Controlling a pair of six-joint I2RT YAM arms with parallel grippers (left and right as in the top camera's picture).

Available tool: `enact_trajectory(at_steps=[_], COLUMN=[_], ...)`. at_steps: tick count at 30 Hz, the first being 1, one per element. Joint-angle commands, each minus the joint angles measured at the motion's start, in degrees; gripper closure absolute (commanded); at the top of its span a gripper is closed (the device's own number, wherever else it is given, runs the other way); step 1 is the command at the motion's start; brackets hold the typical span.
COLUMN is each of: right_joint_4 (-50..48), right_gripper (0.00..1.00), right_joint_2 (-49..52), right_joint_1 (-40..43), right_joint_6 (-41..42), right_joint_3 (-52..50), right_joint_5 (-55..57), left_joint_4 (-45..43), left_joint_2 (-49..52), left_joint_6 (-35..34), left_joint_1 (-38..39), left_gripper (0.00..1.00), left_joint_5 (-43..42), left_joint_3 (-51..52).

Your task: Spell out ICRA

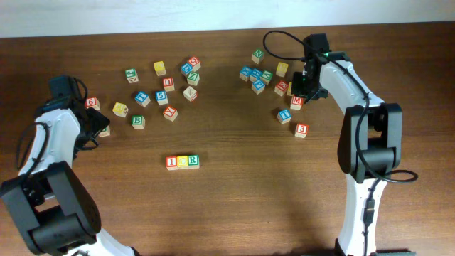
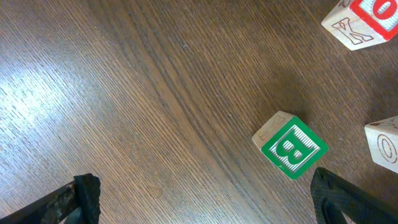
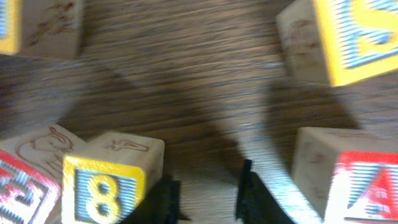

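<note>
A row of letter blocks I (image 1: 171, 163), C (image 1: 182, 162) and R (image 1: 193, 161) lies at the table's middle front. A red A block (image 3: 367, 186) sits just right of my right gripper (image 3: 208, 202), and a yellow 8 block (image 3: 106, 186) sits just left of it. The right gripper's fingers are low over bare wood with a narrow empty gap; overhead it is at the right block cluster (image 1: 301, 87). My left gripper (image 2: 202, 199) is wide open and empty, with a green B block (image 2: 290, 148) ahead of its right finger. Overhead it is at the far left (image 1: 98, 129).
Loose blocks are scattered at the back left (image 1: 162, 96) and back right (image 1: 257, 73). A red 3 block (image 1: 301, 130) and a blue block (image 1: 284, 115) lie right of centre. A yellow S block (image 3: 348, 37) is ahead of the right gripper.
</note>
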State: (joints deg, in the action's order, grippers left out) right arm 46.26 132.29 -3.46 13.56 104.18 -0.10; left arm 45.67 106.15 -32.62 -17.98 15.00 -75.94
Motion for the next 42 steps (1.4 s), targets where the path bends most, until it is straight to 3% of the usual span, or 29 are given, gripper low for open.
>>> enact_trajectory(at_steps=[1, 5, 15, 20, 23, 31, 42], right_joint_4=[0.2, 0.3, -1.3, -5.2, -7.9, -10.0, -6.9], right_gripper=[0.67, 0.59, 0.54, 0.47, 0.46, 0.46, 0.26], right_joint_2=[0.6, 0.6, 0.6, 0.6, 0.6, 1.4, 2.1], right_joint_1=[-0.6, -1.8, -2.9, -2.8, -2.8, 0.9, 6.2], right_joint_6=[0.2, 0.2, 0.2, -2.8, -7.4, -7.8, -7.8], right_joint_3=[0.7, 0.7, 0.7, 0.7, 0.7, 0.7, 0.7], right_joint_5=[-6.0, -5.9, -3.5, 5.3, 5.4, 7.5, 7.5], left_joint_4=[0.0, 0.0, 0.0, 0.0, 0.0, 0.0, 0.0], left_joint_2=[-1.3, -1.3, -1.3, -1.3, -1.3, -1.3, -1.3], left_joint_6=[-0.2, -0.2, -0.2, -0.2, -0.2, -0.2, -0.2], left_joint_1=[-0.1, -0.1, -0.1, -0.1, -0.1, -0.1, -0.1], left_gripper=[0.01, 0.01, 0.01, 0.01, 0.01, 0.00, 0.01], left_joint_5=[0.2, 0.2, 0.2, 0.2, 0.2, 0.2, 0.2], left_joint_3=[0.2, 0.2, 0.2, 0.2, 0.2, 0.2, 0.2])
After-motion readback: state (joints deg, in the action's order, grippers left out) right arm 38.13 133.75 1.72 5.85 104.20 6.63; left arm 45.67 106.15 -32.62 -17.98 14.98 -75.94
